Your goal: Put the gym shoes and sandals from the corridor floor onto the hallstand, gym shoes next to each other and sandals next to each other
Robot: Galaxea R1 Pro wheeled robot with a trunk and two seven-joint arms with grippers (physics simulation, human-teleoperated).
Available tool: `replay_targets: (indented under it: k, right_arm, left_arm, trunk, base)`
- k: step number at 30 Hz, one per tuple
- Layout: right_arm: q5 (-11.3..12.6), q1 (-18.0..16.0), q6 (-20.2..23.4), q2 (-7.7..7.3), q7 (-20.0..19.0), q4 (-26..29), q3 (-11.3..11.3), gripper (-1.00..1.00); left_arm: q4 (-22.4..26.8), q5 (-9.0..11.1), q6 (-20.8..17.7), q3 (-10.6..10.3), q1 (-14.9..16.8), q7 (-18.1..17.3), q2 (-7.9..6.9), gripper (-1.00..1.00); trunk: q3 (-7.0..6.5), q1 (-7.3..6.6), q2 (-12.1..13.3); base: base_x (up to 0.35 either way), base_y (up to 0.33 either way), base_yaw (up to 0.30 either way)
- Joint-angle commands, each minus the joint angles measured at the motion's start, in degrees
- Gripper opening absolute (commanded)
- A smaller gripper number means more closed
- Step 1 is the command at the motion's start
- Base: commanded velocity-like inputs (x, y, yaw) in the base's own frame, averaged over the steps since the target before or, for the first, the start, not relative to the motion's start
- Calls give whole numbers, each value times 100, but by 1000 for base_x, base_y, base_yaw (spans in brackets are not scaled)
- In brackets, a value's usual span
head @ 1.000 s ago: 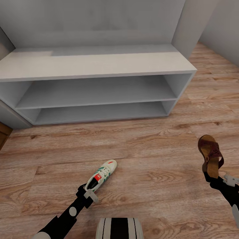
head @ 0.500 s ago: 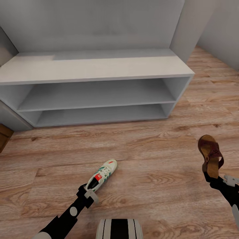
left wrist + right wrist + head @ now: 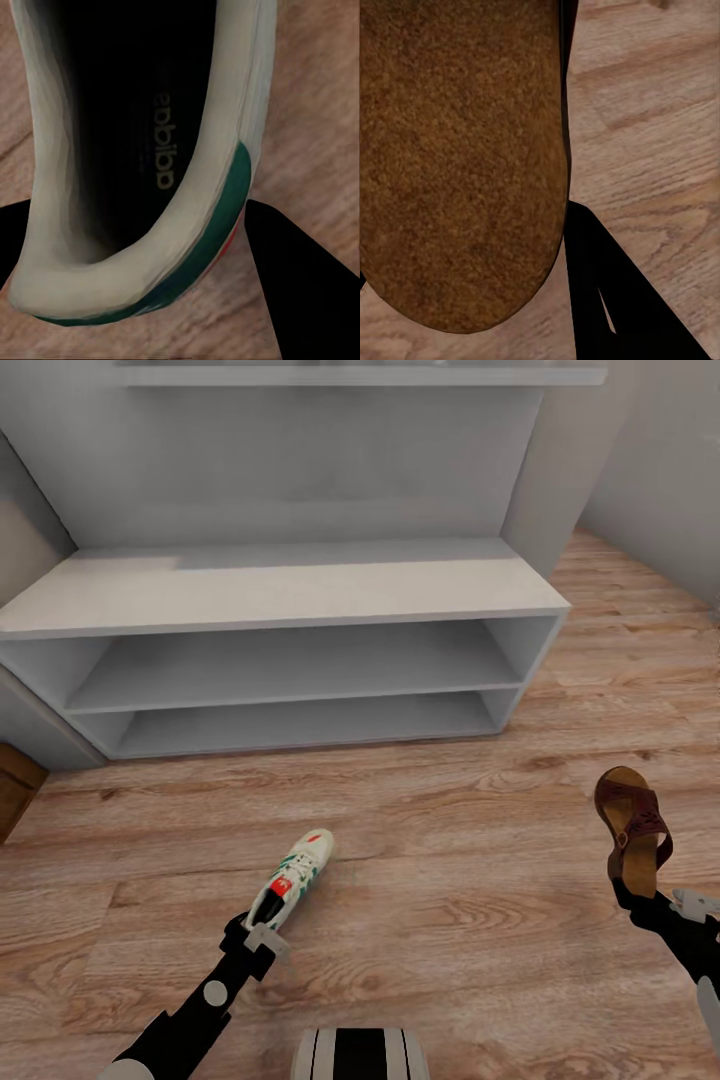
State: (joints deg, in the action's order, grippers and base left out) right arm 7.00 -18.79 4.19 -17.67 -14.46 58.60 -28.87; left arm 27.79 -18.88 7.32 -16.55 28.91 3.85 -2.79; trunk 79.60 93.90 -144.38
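While its black fingers clamp the heel, the left gripper (image 3: 258,932) holds a white lace-up gym shoe with green stripes (image 3: 291,878) above the light brown wood-plank floor (image 3: 450,860). The right gripper (image 3: 632,895) grips the heel of a dark brown woven leather sandal (image 3: 630,827), toe upward. Beyond stands the pale grey hallstand (image 3: 290,592), its bench top and shelf slots bare.

Tan insole of the sandal (image 3: 457,157) — a black pincer finger (image 3: 607,300) beside it — over wood-plank floor (image 3: 652,120).
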Motion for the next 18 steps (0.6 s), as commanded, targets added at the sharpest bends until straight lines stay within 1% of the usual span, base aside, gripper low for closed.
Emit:
replay_targets:
  k: [1, 2, 3, 4, 5, 6, 7, 8, 9, 11, 12, 14, 15, 16, 17, 18]
  right_arm:
    - [80, -2, 48, 12, -37, 9, -11, -100]
    - [81, -2, 48, 13, -38, 9, -12, -100]
    - [81, -2, 48, 18, -38, 10, -12, -100]
    - [81, -2, 48, 20, -39, 10, -12, -100]
    - [82, -2, 48, 24, -39, 11, -13, -100]
    - [75, -2, 47, 31, -34, -5, -13, -100]
    - [-35, 5, 28, 94, -24, -360, -10, -100]
    - [-109, 8, 13, 104, -23, -580, -12, -100]
    - [-170, 93, -125, 108, -22, -1087, -13, -100]
    - [-189, 166, -519, 107, -22, -1470, -13, -100]
    - [-193, 184, -646, 108, -22, -1553, -13, -100]
    - [-202, 272, -1195, 112, -22, -1928, -13, -100]
    - [-203, 300, -1330, 113, -22, -2027, -13, -100]
    - [-205, 348, -1592, 113, -22, -2217, -13, -100]
    - [-205, 368, -1714, 112, -22, -2307, -13, -100]
    - [-206, 403, -1942, 110, -22, -2481, -13, -100]
  left_arm:
    - [-21, 138, 14, 41, -15, 40, -8, -100]
    - [-28, 189, 16, 51, -17, 41, -9, -100]
    - [-38, 297, 22, 67, -20, 43, -11, -100]
    - [-43, 355, 26, 74, -21, 45, -15, -100]
    - [-55, 494, 33, 97, -23, 49, -27, -100]
    - [-77, 832, 81, 211, -30, 52, -49, -100]
    - [-103, 1562, 380, 573, -98, 70, -67, -100]
    - [-94, 1666, 419, 656, -150, 154, -49, -100]
    - [-100, 1760, 453, 742, -236, 491, -34, -100]
    - [-88, 1784, 484, 762, -356, 756, -21, -100]
    - [-74, 1787, 502, 765, -385, 806, -19, -100]
    - [-37, 1800, 600, 776, -476, 958, -16, -100]
    - [-39, 1803, 618, 778, -490, 981, -15, -100]
    - [-49, 1809, 648, 777, -510, 1015, -12, -100]
    - [-56, 1810, 658, 779, -517, 1027, -10, -100]
    - [-66, 1813, 673, 781, -528, 1044, -7, -100]
  trunk:
    - [-19, -3, 0]
    - [-41, -6, 2]
    - [-64, -8, 3]
    - [-86, -11, 4]
    - [-108, -14, 6]
    - [-130, -16, 7]
    - [-152, -19, 8]
    - [-178, -21, 10]
    - [-207, -24, 11]
    - [-267, -29, 14]
    - [-297, -32, 15]
    - [-358, -37, 18]
    - [-389, -39, 19]
    - [-420, -42, 20]
    - [-451, -44, 22]
    - [-481, -47, 23]
  base:
    - [0, 0, 0]
    - [0, 0, 0]
    - [0, 0, 0]
    - [0, 0, 0]
    - [0, 0, 0]
    - [0, 0, 0]
    - [0, 0, 0]
    - [0, 0, 0]
    - [0, 0, -45]
    - [0, 0, -63]
    - [0, 0, -67]
    - [0, 0, -73]
    - [0, 0, -75]
    - [0, 0, -76]
    - [0, 0, -78]
    - [0, 0, -82]
